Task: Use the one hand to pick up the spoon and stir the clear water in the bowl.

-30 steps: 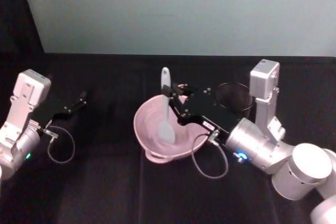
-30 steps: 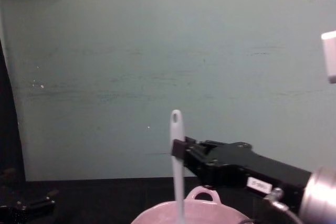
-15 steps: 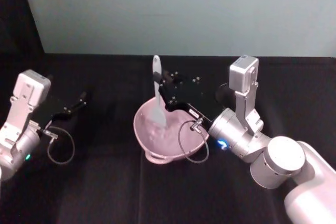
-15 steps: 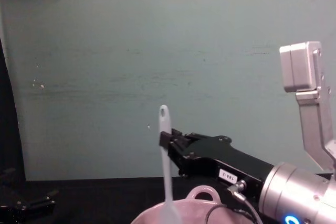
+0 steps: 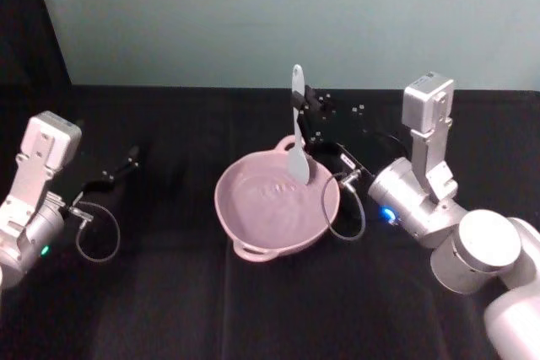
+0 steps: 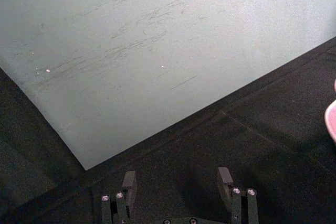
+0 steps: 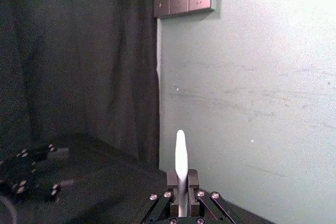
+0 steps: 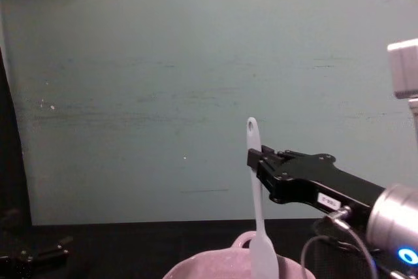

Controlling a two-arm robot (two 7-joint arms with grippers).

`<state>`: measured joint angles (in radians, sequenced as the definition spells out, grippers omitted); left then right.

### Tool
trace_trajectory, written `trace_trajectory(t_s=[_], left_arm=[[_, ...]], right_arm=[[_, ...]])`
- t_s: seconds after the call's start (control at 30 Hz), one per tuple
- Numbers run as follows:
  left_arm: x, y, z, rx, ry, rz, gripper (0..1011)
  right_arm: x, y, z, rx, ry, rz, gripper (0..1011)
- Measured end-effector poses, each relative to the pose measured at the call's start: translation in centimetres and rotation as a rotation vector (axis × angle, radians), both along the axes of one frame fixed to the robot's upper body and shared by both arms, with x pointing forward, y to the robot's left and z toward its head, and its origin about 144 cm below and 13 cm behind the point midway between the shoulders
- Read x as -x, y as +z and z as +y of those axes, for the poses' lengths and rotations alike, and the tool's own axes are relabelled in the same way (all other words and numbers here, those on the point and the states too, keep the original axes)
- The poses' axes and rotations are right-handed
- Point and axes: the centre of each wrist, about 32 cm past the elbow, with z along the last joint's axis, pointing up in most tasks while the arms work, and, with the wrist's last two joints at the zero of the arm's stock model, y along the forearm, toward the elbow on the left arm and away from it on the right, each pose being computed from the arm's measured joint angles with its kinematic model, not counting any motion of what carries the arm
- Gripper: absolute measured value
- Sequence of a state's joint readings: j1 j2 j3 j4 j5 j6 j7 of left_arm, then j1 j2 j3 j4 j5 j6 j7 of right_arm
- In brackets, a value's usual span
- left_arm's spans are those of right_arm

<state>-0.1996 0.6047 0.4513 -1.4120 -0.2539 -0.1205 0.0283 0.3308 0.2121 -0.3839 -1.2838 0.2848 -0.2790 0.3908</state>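
Note:
My right gripper (image 5: 301, 113) is shut on the handle of the white spoon (image 5: 297, 137), which stands upright over the far right part of the pale pink bowl (image 5: 245, 217). In the chest view the spoon (image 8: 257, 213) hangs from the right gripper (image 8: 255, 159) with its flat head at the bowl's (image 8: 196, 271) rim. The right wrist view shows the spoon's (image 7: 180, 161) handle rising from between the closed fingers of the right gripper (image 7: 179, 186). Water shows as faint ripples (image 5: 270, 191) inside the bowl. My left gripper (image 5: 126, 162) is held open above the table at the left, far from the bowl.
The bowl sits mid-table on a black cloth, its loop handle (image 5: 253, 251) toward me. A teal wall stands behind the table. A cable loop (image 5: 97, 238) lies by the left arm, another (image 5: 344, 212) by the right wrist.
The right gripper carried the spoon from the bowl's left side to its far right side and lifted it. The left arm stayed still.

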Motion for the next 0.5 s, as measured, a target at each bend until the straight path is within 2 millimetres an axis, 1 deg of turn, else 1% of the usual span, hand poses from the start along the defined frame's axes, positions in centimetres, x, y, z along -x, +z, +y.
trace_trajectory(t_s=[0.07,0.27,0.37,0.5], left_arm=[[0.0,0.0,0.0,0.000,0.000,0.000,1011],[0.0,0.0,0.0,0.000,0.000,0.000,1011],[0.0,0.0,0.0,0.000,0.000,0.000,1011],[0.0,0.0,0.0,0.000,0.000,0.000,1011]], right_arm=[[0.8,0.5,-1.0,0.020,0.021,0.021,111],[2.4,1.0,-1.9,0.026,0.090,0.087,111],[2.9,1.0,-1.9,0.019,0.117,0.117,111],[3.5,0.7,-1.0,0.000,0.161,0.148,111]])
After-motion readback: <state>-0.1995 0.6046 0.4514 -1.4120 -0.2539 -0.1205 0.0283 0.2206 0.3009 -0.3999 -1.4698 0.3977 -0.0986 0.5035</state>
